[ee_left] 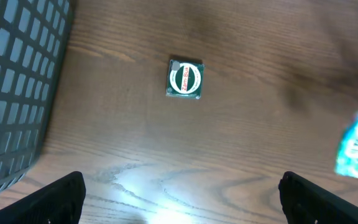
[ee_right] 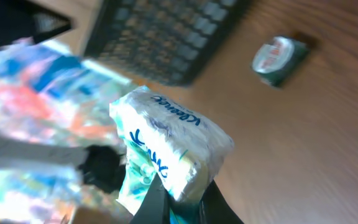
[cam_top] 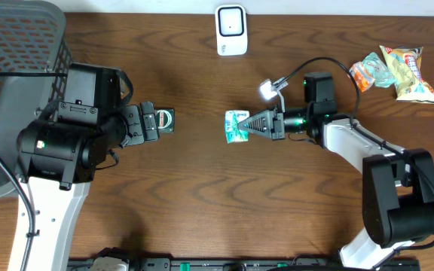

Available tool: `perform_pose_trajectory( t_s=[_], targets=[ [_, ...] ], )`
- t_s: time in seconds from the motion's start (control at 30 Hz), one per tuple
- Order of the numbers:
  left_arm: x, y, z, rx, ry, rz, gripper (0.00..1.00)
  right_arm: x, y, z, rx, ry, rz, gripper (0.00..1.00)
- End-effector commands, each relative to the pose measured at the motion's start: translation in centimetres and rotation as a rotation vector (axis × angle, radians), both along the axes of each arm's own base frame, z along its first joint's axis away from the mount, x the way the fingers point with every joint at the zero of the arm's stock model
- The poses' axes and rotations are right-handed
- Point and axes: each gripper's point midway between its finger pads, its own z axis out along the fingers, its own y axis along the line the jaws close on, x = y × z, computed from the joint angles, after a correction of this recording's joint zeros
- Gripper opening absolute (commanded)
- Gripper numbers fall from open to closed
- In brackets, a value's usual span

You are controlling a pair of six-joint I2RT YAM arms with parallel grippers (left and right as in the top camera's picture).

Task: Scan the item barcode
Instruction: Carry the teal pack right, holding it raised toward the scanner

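My right gripper (cam_top: 252, 124) is shut on a white and teal tissue packet (cam_top: 236, 126), holding it by one end above the middle of the table. In the right wrist view the packet (ee_right: 166, 143) fills the centre, pinched at its lower edge between the fingers (ee_right: 154, 202). A white barcode scanner (cam_top: 231, 30) stands at the table's far edge, apart from the packet. My left gripper (cam_top: 151, 122) is open, its tips high above a small green box (cam_top: 165, 120). From the left wrist, the green box (ee_left: 184, 79) lies ahead of the wide-open fingers (ee_left: 58, 199).
A dark mesh basket (cam_top: 13, 45) sits at the far left, behind the left arm. Two snack bags (cam_top: 398, 71) lie at the far right. The right wrist view is blurred, with colourful smears on its left side.
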Motion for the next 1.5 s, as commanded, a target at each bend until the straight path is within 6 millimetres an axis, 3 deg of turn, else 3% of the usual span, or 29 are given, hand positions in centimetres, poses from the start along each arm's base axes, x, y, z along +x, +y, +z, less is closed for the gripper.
perform_pose_trajectory(
  t_s=[0.0,0.23,0.67,1.47],
  targets=[
    [0.1,0.1,0.4,0.006,-0.013,0.002,0.98,-1.7,-0.3,2.6,0.107,-0.022,0.097,0.01],
    [0.1,0.1,0.4,0.006,-0.013,0.002,0.98,-1.0,-0.8,2.9,0.109,-0.035,0.080,0.01],
    [0.1,0.1,0.4,0.006,-0.013,0.002,0.98,1.0,-1.3,5.6,0.112,-0.045,0.056,0.01],
    [0.1,0.1,0.4,0.006,-0.013,0.002,0.98,1.1,-1.3,5.8,0.127,-0.182,0.062,0.01]
  ],
)
